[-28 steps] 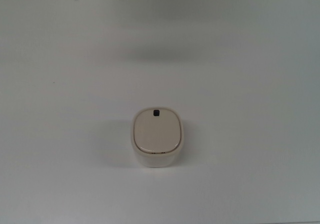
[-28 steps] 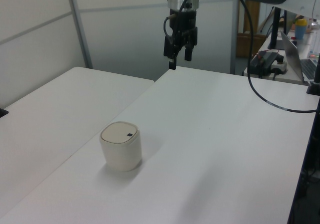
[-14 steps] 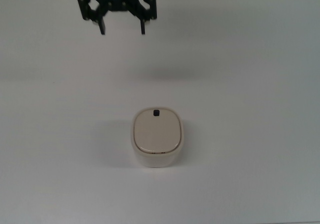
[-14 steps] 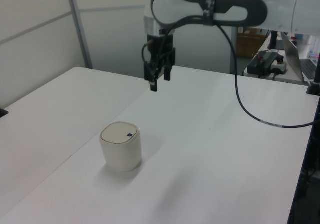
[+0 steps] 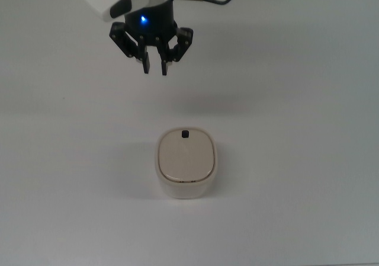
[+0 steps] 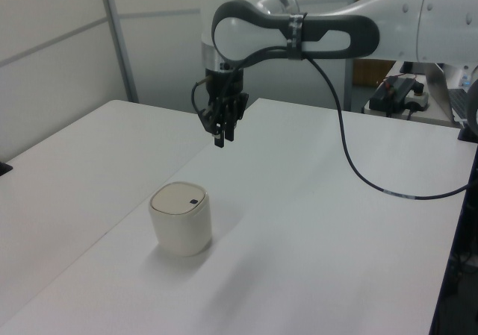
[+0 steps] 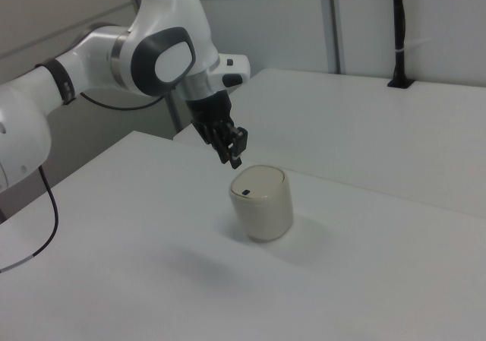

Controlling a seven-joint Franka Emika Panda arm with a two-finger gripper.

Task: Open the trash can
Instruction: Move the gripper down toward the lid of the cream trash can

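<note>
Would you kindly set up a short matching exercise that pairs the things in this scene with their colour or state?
Things:
1. trash can
2. button on the lid
3. gripper
4. table

Descriptions:
A. small, dark and square
B. white, bears the bin
C. cream-beige, lid shut
D. black, in the air, apart from the bin

Pairs: 1-C, 2-A, 3-D, 4-B
</note>
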